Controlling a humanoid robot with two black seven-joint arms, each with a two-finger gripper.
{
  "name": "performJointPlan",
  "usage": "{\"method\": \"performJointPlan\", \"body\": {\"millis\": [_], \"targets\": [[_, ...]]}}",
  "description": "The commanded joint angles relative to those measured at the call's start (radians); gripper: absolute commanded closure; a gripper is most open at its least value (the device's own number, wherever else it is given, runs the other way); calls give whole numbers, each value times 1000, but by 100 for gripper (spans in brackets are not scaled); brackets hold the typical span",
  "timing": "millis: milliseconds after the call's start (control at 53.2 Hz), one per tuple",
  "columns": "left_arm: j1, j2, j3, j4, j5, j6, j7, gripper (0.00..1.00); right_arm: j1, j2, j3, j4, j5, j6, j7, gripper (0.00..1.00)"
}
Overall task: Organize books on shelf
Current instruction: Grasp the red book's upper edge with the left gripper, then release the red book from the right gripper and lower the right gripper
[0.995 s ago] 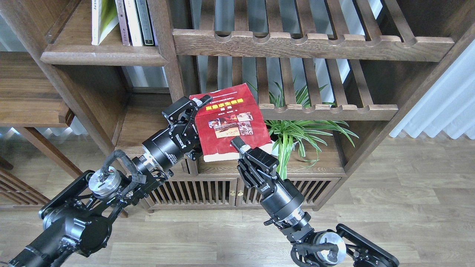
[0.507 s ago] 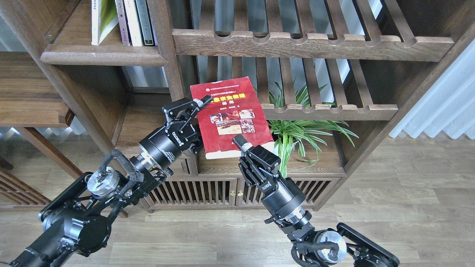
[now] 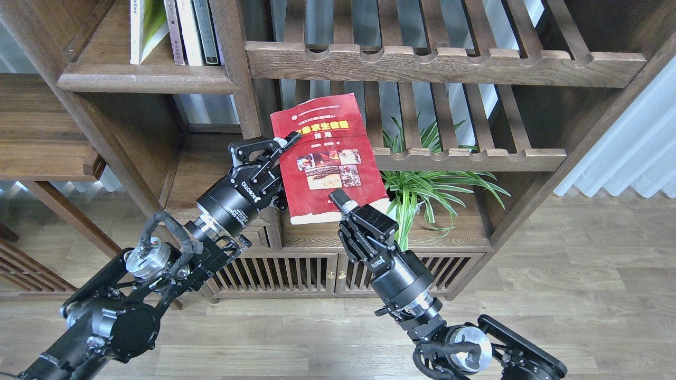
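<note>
Left hand (image 3: 282, 145) clamps red book (image 3: 327, 158) left edge; right hand (image 3: 343, 203) grips bottom edge; book tilted.

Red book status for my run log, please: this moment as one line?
red book tilted up above lower shelf | left gripper shut on its left edge | right gripper at bottom edge, grip unclear | spider plant beside

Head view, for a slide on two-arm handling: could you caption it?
Both tools, left and right, hold a red book tilted up before the bookcase, beside a potted spider plant.
</note>
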Motion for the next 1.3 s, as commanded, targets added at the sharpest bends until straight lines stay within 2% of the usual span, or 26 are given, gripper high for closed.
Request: {"method": "performJointPlan", "body": {"millis": [0, 545, 620, 638, 770, 864, 1089, 1183, 1277], "targets": [[0, 0, -4, -2, -1, 0, 0, 92, 1, 0, 8, -2, 3, 0, 2, 96], [23, 5, -10, -28, -2, 0, 0, 92, -7, -6, 54, -13, 21, 0, 2, 94], [23, 5, -13, -28, -2, 0, 0, 92, -6, -10, 52, -15, 20, 0, 0, 83], [23, 5, -16, -26, -2, 0, 0, 92, -7, -11, 48, -15, 20, 0, -3, 75], [23, 7, -25, -26, -2, 0, 0, 92, -16, -29, 40, -13, 15, 0, -7, 59], [23, 8, -27, -26, -2, 0, 0, 92, -16, -34, 47, -13, 15, 0, -6, 52], [24, 8, -31, -26, -2, 0, 0, 92, -24, -37, 57, -15, 16, 0, -6, 47], [31, 10, -28, -30, -2, 0, 0, 92, -27, -39, 58, -38, 16, 0, -4, 35], [38, 8, -27, -40, -2, 0, 0, 92, -35, -45, 86, -74, 20, 0, -1, 30]]}}
